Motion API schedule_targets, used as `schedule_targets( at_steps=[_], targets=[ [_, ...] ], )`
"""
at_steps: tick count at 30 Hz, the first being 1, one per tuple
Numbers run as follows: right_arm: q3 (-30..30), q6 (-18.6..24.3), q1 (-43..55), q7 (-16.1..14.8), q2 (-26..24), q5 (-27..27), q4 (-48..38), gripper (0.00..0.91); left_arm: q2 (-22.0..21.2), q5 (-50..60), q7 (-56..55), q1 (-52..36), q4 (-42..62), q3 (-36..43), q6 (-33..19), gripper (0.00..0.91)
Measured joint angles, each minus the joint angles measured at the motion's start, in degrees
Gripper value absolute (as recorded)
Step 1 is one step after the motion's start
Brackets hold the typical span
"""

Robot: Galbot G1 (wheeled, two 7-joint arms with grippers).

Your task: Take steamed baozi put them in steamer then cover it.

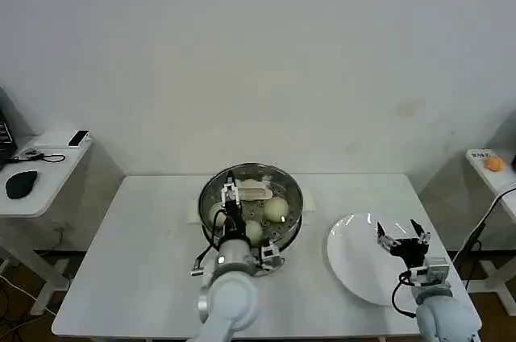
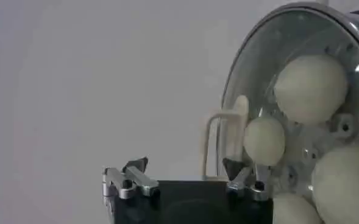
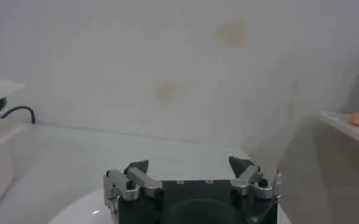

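The steamer (image 1: 289, 233) stands mid-table, and the glass cover (image 1: 266, 177) lies on it with its cream bar handle (image 1: 254, 191) on top. Steamed baozi (image 1: 276, 210) show through the glass; in the left wrist view four show (image 2: 311, 88), (image 2: 264, 141), (image 2: 344, 182). My left gripper (image 1: 230, 197) (image 2: 185, 164) is open above the cover, just short of the handle (image 2: 225, 143), holding nothing. Over the white plate (image 1: 355, 265) my right gripper (image 1: 399, 233) (image 3: 188, 164) hangs open and empty.
The white table (image 1: 137, 277) has bare room to the left of the steamer. A side desk with a black mouse (image 1: 22, 184) stands at far left. Another small table with an orange object (image 1: 493, 163) is at far right.
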Motion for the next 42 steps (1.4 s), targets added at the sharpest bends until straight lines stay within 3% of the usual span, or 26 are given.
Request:
schedule_targets(
  at_steps=[7, 12, 21, 30, 35, 42],
  targets=[
    [0.0, 0.9, -0.4, -0.3, -0.3, 2.7, 0.0, 0.907, 3.3, -7.3, -1.8, 3.0, -6.7, -2.7, 0.0, 0.907],
    [-0.4, 1.4, -1.0, -0.4, -0.4, 5.6, 0.9, 0.907, 7.0, -20.0, -6.6, 5.6, -11.1, -7.6, -1.1, 0.907],
    [-2.5, 1.6, -2.9, -0.4, 1.0, 8.8, 2.5, 0.907, 11.5, -53.4, -13.3, 12.0, -8.8, -22.8, -12.5, 0.907],
    [-5.2, 2.2, -5.2, 0.3, -0.1, 12.1, 4.6, 0.907, 13.2, -78.7, -16.4, 19.5, -3.2, -30.5, -23.0, 0.907],
    [-5.8, 2.7, -6.6, 0.7, -2.1, 13.8, 5.2, 0.907, 13.1, -87.8, -17.3, 22.5, -2.1, -33.8, -25.7, 0.907],
    [-7.6, 3.8, -7.5, 0.7, -2.8, 14.5, 4.9, 0.907, 13.0, -92.1, -17.6, 25.6, -1.5, -36.4, -28.2, 0.907]
  ],
)
